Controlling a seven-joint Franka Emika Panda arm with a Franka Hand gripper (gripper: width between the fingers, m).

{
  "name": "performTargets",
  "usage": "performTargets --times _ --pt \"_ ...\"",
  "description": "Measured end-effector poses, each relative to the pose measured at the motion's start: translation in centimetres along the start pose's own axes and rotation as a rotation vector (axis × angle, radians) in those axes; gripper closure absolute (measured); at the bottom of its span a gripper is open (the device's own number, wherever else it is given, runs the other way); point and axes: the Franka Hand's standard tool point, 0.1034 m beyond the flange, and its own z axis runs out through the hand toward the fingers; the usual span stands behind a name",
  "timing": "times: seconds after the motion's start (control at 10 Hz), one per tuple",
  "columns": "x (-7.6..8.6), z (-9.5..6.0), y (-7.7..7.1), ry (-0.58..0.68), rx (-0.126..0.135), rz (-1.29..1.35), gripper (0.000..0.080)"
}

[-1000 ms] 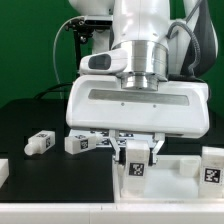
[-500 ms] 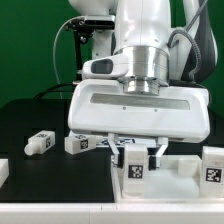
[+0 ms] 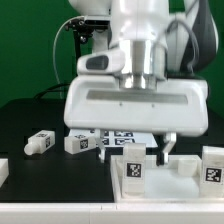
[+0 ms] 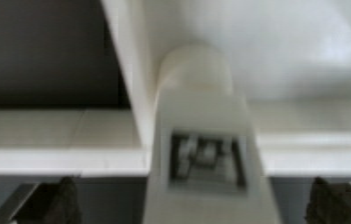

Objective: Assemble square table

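The square table's white slab (image 3: 176, 178) lies at the front of the exterior view's right. A short white leg (image 3: 133, 166) with a tag stands upright at its left corner, and a second leg (image 3: 212, 166) stands at its right edge. My gripper (image 3: 138, 149) hangs right over the left leg, open, its fingers either side of the leg's top with gaps. In the wrist view that leg (image 4: 204, 110) runs down the middle over the slab (image 4: 47, 130), and both dark fingertips (image 4: 51, 201) stand clear of it. Two more legs (image 3: 40, 143) (image 3: 78, 143) lie on the black table.
The marker board (image 3: 118, 137) lies flat behind the slab, under my hand. A white piece (image 3: 3, 172) shows at the left edge of the exterior view. A green wall and cables stand at the back.
The fingers have spread apart and let go of the upright leg, which stays standing on the slab. The hand has hardly moved.
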Motion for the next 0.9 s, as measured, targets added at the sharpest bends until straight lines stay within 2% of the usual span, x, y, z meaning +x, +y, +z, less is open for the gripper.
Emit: performTargets --times 0.1,0.2,0.3,0.4,0.5,0.7,0.8,0.9 --pt "-0.3 0.0 0.1 -0.068 0.017 0.014 0.0152" --pt "-0.1 0.0 -0.3 -0.183 0.047 0.039 0.0152" --pt "0.4 0.3 -0.7 -0.245 0.062 0.064 0.015" --pt "0.3 0.5 -1.2 -0.328 0.077 0.087 0.015" --pt "0.9 0.6 -1.5 -0.354 0.084 0.094 0.015" --pt "0.9 0.9 -1.7 -0.334 0.078 0.098 0.0163" --pt "0.9 0.9 -1.7 -0.335 0.074 0.122 0.0332" --pt "0.9 0.9 -1.6 -0.335 0.073 0.122 0.0332"
